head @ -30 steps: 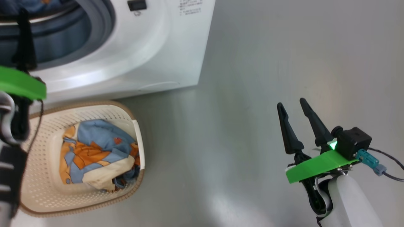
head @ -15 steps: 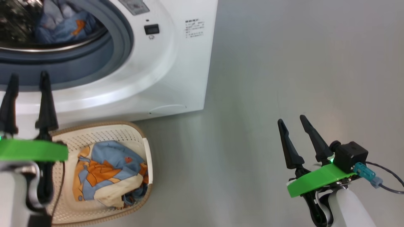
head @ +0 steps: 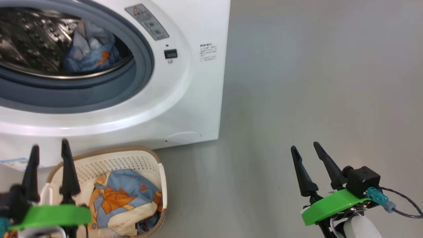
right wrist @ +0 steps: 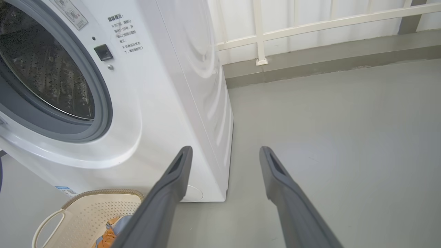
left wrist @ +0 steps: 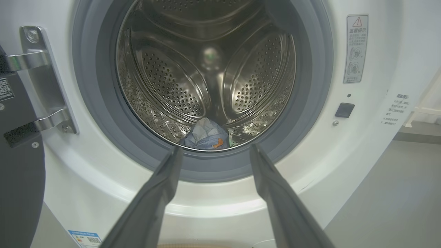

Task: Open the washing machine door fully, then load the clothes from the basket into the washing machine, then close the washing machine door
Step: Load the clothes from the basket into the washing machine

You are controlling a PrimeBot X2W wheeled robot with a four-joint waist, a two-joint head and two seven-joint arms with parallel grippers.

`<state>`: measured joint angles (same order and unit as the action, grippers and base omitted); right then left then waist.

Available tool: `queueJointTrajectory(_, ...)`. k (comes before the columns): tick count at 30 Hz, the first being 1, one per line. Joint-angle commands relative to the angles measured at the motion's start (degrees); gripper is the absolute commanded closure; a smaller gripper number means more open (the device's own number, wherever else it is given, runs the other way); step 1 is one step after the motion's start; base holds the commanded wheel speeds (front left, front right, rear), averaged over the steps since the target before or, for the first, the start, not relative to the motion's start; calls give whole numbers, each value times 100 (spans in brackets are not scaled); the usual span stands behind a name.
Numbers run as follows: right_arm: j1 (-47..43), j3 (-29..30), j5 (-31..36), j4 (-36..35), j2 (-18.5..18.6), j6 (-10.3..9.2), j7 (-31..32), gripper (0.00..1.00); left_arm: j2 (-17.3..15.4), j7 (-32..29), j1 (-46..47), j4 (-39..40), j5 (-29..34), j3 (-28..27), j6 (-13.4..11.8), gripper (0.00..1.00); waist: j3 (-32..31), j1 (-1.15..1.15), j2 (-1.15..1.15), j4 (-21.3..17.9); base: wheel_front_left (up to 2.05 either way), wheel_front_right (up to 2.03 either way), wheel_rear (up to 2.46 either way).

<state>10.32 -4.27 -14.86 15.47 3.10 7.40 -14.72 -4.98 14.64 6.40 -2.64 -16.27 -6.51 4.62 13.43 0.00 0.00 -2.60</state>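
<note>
clothes (head: 125, 198) lie in the basket (head: 115, 163) at the foot of the washing machine (head: 198, 99), left gripper (head: 49, 147) before its front, right gripper (head: 305, 146) off its right side, both spread and empty; one blue garment (head: 89, 56) inside the drum (left wrist: 172, 79)

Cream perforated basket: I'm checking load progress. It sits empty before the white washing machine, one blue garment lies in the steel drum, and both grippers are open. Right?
No. The cream perforated basket is not empty: the head view shows blue, orange and cream clothes in it. The rest holds: blue garment in the steel drum, left gripper and right gripper open.
</note>
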Motion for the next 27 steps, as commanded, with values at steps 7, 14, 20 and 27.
queueJointTrajectory(7, -135, -135, 73, -111, -23, 9, -28, 0, 124, 36, -526, 350, 379, -472, 114, 0, -397, 0, 0, -6, 0, 0, 0)
queueJointTrajectory(14, -247, -122, 88, -85, -23, 9, -28, 0, 199, 36, -912, 416, 520, -586, 153, 0, -611, 0, 0, 23, 0, 0, 0)
queueJointTrajectory(20, -328, -106, 76, -99, -23, 9, -28, 0, 208, 36, -1141, 431, 435, -482, 115, 0, -715, 0, 0, 51, 0, 0, 0)
queueJointTrajectory(27, -420, -68, 178, -147, -23, 9, -28, 0, 209, 36, -1394, 427, 343, -276, -48, 0, -834, 0, 0, 83, 0, 0, 0)
